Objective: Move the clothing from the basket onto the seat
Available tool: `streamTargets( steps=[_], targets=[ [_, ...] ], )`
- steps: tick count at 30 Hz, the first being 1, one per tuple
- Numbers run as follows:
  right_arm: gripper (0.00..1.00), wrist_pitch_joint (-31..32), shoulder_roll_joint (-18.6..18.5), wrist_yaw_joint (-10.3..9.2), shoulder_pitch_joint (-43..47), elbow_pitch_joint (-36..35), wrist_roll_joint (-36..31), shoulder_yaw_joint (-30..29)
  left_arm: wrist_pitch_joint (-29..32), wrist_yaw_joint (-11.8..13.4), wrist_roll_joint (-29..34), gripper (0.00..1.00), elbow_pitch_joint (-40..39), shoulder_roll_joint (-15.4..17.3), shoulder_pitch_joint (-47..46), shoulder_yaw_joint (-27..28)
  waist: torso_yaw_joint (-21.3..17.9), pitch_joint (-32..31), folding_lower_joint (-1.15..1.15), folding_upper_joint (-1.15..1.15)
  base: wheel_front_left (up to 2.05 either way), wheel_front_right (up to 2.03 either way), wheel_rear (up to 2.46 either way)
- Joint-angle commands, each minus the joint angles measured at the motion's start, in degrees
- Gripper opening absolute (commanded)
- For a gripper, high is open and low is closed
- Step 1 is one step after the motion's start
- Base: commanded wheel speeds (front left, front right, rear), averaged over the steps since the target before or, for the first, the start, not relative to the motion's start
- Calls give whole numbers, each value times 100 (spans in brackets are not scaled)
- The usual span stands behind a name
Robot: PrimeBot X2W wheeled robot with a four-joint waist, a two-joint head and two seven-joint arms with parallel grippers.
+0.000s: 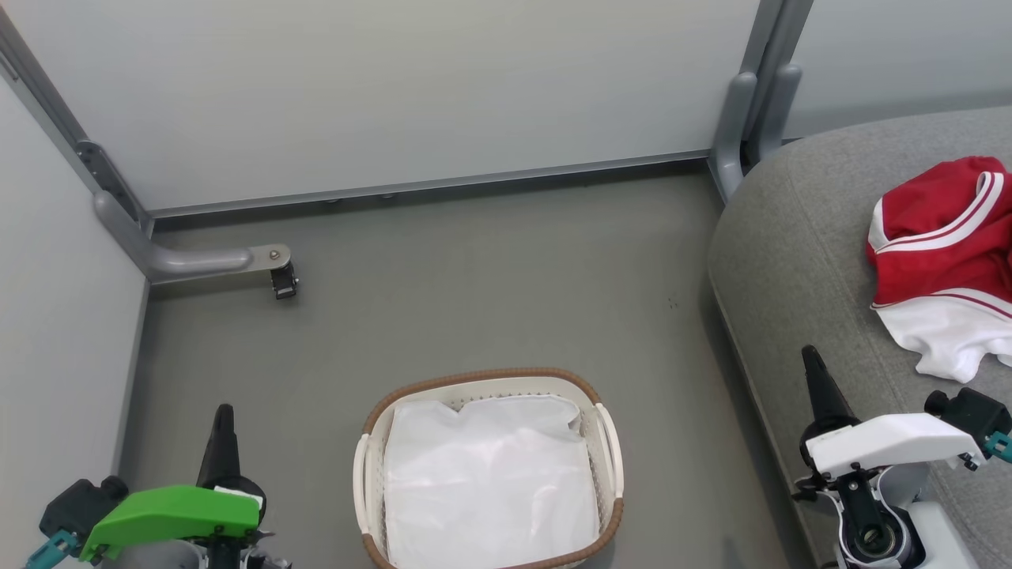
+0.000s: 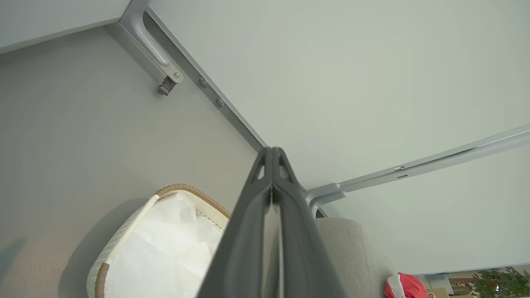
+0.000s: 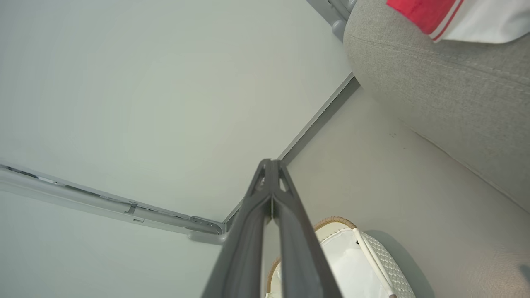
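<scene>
One basket (image 1: 482,374), one white sheet (image 1: 490,482), one clothing heap (image 1: 941,237), one seat (image 1: 791,261).

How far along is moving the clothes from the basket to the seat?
Looks about finished. Done: the red clothes lie on the grey seat. In hand: nothing; the left end effector and right end effector are shut and empty. Left: seemingly nothing, since the basket holds a white sheet with no red showing.

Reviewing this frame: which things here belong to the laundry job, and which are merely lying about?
Belongs to the job:
- red clothing, already on the seat
- grey seat
- white basket, on the floor

Just lying about:
- white liner sheet inside the basket
- partition foot with its caster
- wall panels
</scene>
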Motion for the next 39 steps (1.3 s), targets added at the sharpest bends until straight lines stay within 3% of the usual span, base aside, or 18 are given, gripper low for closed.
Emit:
streamTargets(
  steps=[1,39],
  targets=[
    [0,45,-29,-4,45,-91,180,-37,33,-31,-157,0,-93,35,-151,41,1,-5,0,0,0,0,0],
    [0,578,-41,-5,193,-234,2289,-303,566,-52,-2160,0,-315,44,-212,199,7,-125,0,0,0,0,0]
  ],
)
